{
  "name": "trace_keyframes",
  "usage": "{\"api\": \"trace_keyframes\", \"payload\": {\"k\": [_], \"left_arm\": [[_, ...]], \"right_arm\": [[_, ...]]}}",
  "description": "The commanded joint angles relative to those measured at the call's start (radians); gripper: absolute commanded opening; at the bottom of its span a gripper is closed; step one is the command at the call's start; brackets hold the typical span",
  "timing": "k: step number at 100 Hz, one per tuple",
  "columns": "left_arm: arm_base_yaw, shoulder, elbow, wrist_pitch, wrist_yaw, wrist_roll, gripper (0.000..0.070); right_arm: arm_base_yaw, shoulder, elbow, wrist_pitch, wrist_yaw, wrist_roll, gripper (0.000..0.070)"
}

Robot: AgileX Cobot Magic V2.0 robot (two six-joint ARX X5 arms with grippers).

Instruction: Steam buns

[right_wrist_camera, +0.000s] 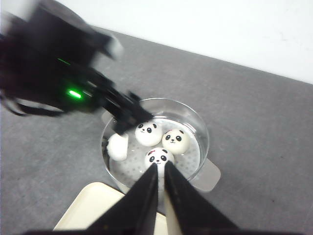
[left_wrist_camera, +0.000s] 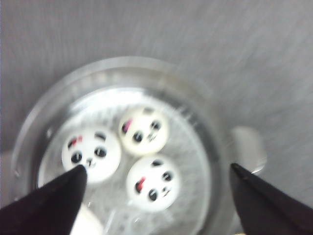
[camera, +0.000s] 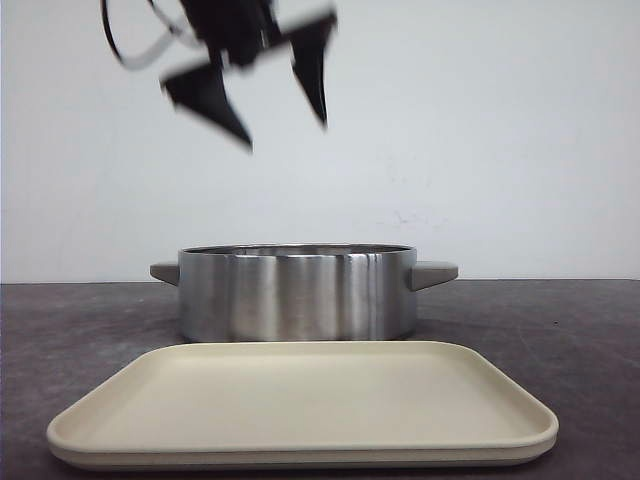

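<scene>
Four white panda-face buns lie inside the steel steamer pot (camera: 297, 295) on its perforated floor. In the right wrist view they show as three face-up buns (right_wrist_camera: 148, 133) (right_wrist_camera: 175, 141) (right_wrist_camera: 158, 157) and one turned bun (right_wrist_camera: 118, 146) with no face showing. My left gripper (camera: 285, 130) hangs open and empty well above the pot. Its wrist view looks down on three buns (left_wrist_camera: 91, 154) (left_wrist_camera: 144, 129) (left_wrist_camera: 153, 182), with the gripper (left_wrist_camera: 157, 170) spread wide over them. My right gripper (right_wrist_camera: 161, 166) is shut and empty, high above the pot's near side. It is out of the front view.
A cream rectangular tray (camera: 300, 400) lies in front of the pot and holds nothing; its corner shows in the right wrist view (right_wrist_camera: 88, 205). The pot has two flat side handles (camera: 432, 272). The dark grey table runs back to a white wall.
</scene>
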Motion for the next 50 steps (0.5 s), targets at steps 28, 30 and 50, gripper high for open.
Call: {"api": "trace_keyframes", "payload": {"k": [28, 30, 50], "left_arm": [[-0.013, -0.34, 0.03, -0.032, -0.057, 0.075, 0.0386], [-0.013, -0.352, 0.03, -0.041, -0.064, 0.082, 0.0383], [-0.012, -0.532, -0.048, -0.143, -0.095, 0.104, 0.0329]], "right_arm": [[0.011, 0.005, 0.019, 0.009, 0.059, -0.023, 0.0014], [0.011, 0.005, 0.019, 0.013, 0.07, -0.023, 0.0014], [0.028, -0.008, 0.003, 0.105, 0.108, -0.071, 0.0014]]}}
